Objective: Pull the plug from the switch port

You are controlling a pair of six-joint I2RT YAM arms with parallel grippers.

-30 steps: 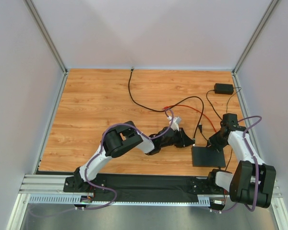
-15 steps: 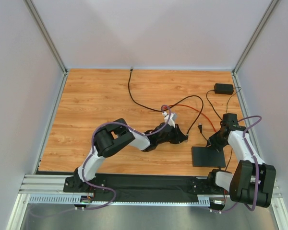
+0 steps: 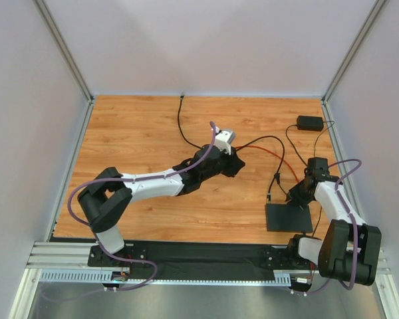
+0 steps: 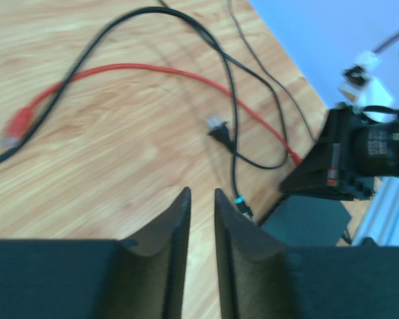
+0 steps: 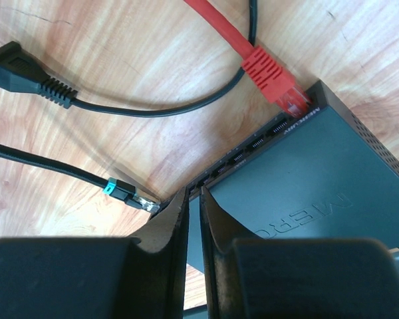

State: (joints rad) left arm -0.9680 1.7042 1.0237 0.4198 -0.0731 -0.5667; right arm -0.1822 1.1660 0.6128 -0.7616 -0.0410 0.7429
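Note:
The switch (image 3: 288,219) is a flat black box at the near right; it also shows in the left wrist view (image 4: 312,226) and in the right wrist view (image 5: 306,173). A black cable's plug with a teal band (image 5: 128,193) lies free on the wood just left of the switch's port edge, outside any port; it also shows from above (image 3: 268,197) and in the left wrist view (image 4: 242,205). My right gripper (image 5: 193,189) is shut and at the switch's far edge. My left gripper (image 3: 238,164) is narrowly open, empty and well back from the plug (image 4: 201,191).
A red cable's plug (image 5: 274,78) sits in a port farther along the switch's edge. A black two-prong power plug (image 4: 216,129) and looping black and red cables (image 3: 279,159) lie behind the switch. A small black adapter brick (image 3: 310,123) is at the far right.
My left gripper has drawn back up and to the left, away from the switch. The teal-banded plug now lies loose on the wood. My right gripper has stayed at the switch.

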